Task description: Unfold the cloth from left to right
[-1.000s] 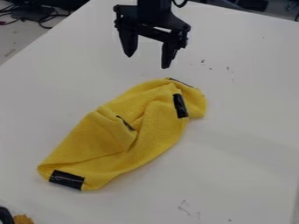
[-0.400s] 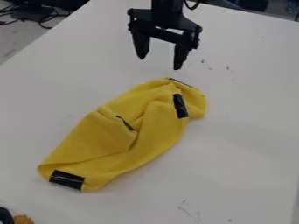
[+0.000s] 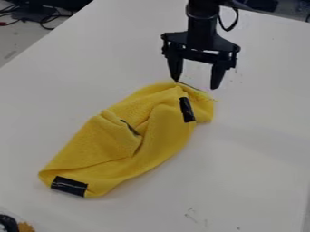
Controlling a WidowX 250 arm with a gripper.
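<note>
Because the yellow cloth (image 3: 163, 136) seems soft and light, its upper-right edge should be pinched lightly by the gripper (image 3: 196, 84), whose fingers are spread apart.

You find no text, label, brand, number or sign that you can read here.

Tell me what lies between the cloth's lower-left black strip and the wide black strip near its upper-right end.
In the camera view, creased yellow cloth with a small dark strip in a fold lies between the lower-left strip and the wide upper-right strip.
</note>
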